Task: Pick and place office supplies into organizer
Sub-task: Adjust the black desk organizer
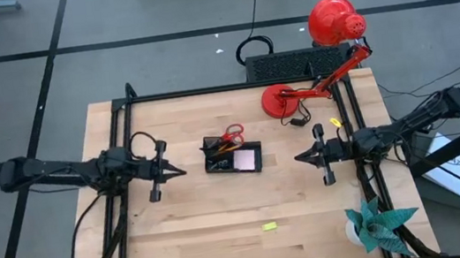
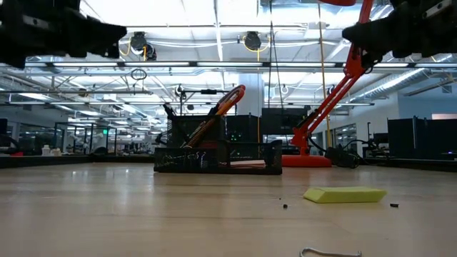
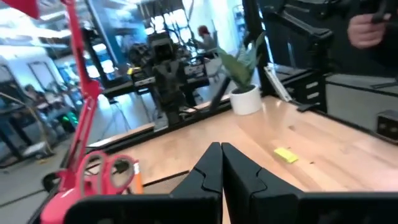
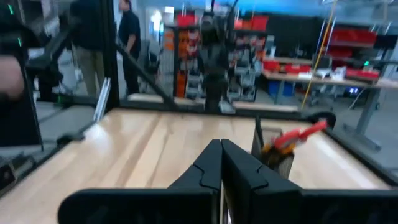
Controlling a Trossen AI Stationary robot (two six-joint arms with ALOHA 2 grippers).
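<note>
Closest to the low cam is a thin bent bit of wire [image 2: 330, 252] on the pale wooden table [image 1: 199, 231], maybe a clip, can't tell; just behind it lies a small flat yellow piece [image 2: 345, 194], w/ two tiny dark specks nearby. That yellow piece sits alone on the near part of the table, well apart from the small black mesh organizer tray [image 1: 233, 158] at table centre. Organizer already holds red-handled scissors [image 1: 232, 134], orange pens/pencils [image 1: 224, 148] and a pink square sticky-note pad [image 1: 246, 155], so most of the job looks done; yellow piece & any clips are left. Left gripper [image 1: 179, 170] hangs above the table left of the organizer, fingers pressed together, holding nothing. Right gripper [image 1: 299, 157] mirrors it on the other side, fingers also together, empty.
</note>
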